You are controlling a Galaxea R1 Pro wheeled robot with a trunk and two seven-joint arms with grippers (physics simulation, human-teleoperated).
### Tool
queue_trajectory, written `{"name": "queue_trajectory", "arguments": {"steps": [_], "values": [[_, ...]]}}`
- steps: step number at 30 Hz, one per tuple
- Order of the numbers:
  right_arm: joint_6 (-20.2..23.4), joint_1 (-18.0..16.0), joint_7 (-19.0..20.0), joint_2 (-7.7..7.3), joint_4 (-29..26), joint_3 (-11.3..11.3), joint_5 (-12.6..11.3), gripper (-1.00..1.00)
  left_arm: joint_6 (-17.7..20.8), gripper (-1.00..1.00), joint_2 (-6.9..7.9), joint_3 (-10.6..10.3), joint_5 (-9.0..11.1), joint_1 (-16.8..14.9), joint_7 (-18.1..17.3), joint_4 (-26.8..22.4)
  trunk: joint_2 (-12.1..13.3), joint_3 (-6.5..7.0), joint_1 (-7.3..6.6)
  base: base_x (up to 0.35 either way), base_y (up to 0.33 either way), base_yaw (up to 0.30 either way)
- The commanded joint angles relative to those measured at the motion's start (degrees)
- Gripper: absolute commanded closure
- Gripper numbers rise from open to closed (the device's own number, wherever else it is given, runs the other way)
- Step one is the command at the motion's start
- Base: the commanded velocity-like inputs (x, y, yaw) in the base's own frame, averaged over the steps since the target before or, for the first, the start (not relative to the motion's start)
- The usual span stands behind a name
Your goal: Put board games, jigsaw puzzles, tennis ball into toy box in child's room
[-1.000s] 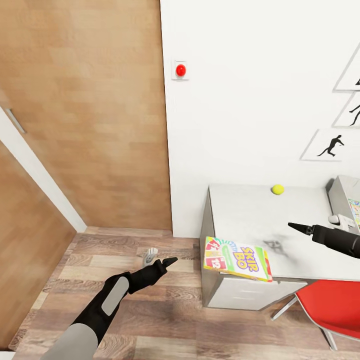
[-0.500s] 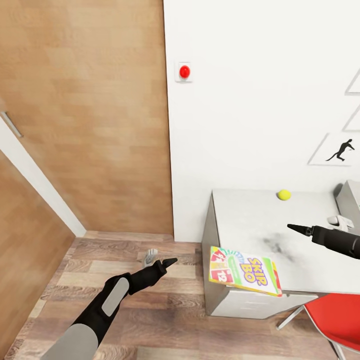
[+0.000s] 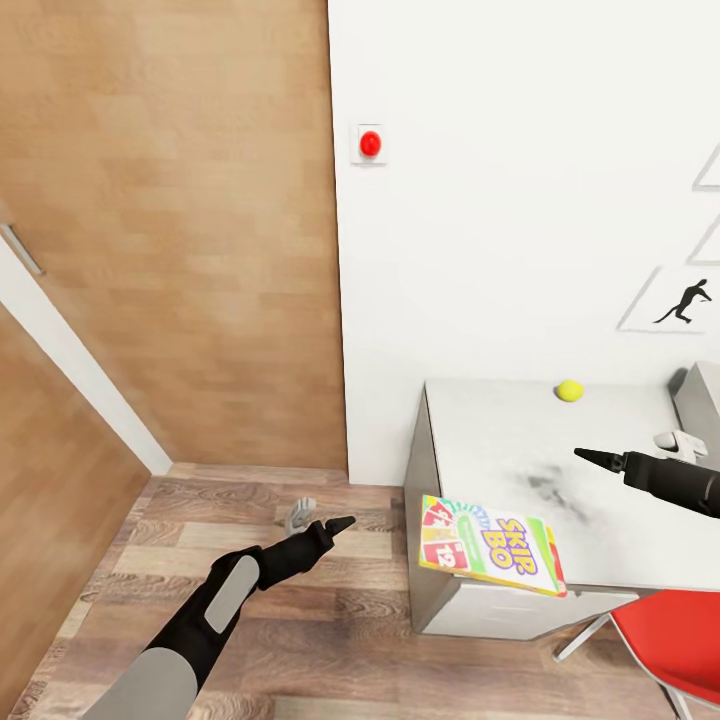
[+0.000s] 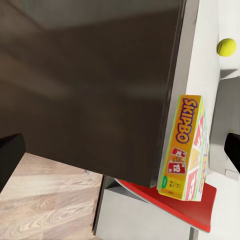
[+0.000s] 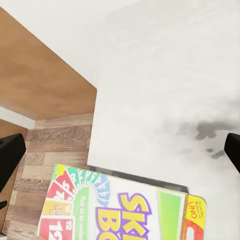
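Game box [image 3: 490, 545] flat on the table [image 3: 520, 450] corner, overhanging its front edge, ball [image 3: 570, 390] behind; stiff, light, probably best pinched at that overhang; both grippers [image 3: 338, 523] [image 3: 585, 455] empty, pointed, open

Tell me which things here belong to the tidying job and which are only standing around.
For the job:
- board game
- tennis ball
- table

Only standing around:
- red chair
- red wall button
- wall pictures
- wooden door
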Motion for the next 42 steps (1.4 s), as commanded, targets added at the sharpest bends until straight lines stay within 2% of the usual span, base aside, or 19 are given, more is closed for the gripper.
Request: {"name": "queue_trajectory", "arguments": {"steps": [1,13,31,42], "values": [[0.24,-0.06,0.6,0.0,0.0,-0.07,0.54,-1.0,0.35,-1.0,0.0,0.01,0.36,-0.04,0.04,-0.02,-0.11,-0.1,0.03,0.006,0.002,0.0],[0.31,-0.06,0.6,-0.06,-0.09,-0.07,0.54,-1.0,0.34,-1.0,-0.51,0.01,0.29,-0.07,0.05,0.09,-0.11,-0.1,0.03,0.003,0.006,0.0],[0.36,-0.06,0.6,-0.01,-1.21,-0.07,0.54,-1.0,-0.32,-1.0,-0.98,-0.08,0.33,-0.12,-0.03,0.6,-0.11,-0.1,0.03,0.006,0.129,0.0],[0.49,-0.06,0.6,0.0,-1.59,-0.07,0.61,-1.0,-0.54,-1.0,-1.66,-2.48,0.13,-0.23,0.22,0.65,-0.11,-0.1,0.03,0.002,0.025,0.0]]}}
